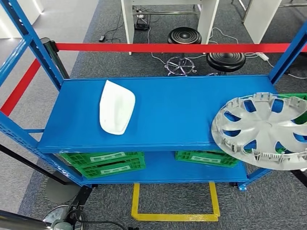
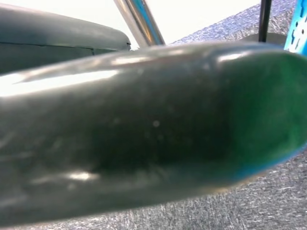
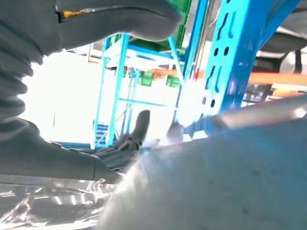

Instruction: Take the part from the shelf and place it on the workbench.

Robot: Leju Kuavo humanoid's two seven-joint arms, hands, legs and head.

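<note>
Head view: I see the silver wheel cover (image 1: pixel 263 129) at the right end of the blue shelf (image 1: pixel 170 110), overhanging its front edge and cut off by the frame; what supports it is hidden. It is round, with spoke openings and rim clips. A white shell-shaped part (image 1: pixel 116 107) lies well apart to the left.

Left wrist view: a blurred dark curved surface; left hand state cannot be told.

Right wrist view: the right hand (image 3: pixel 119 146) reaches under the cover's pale underside (image 3: pixel 231 177); I cannot tell its grip.
</note>
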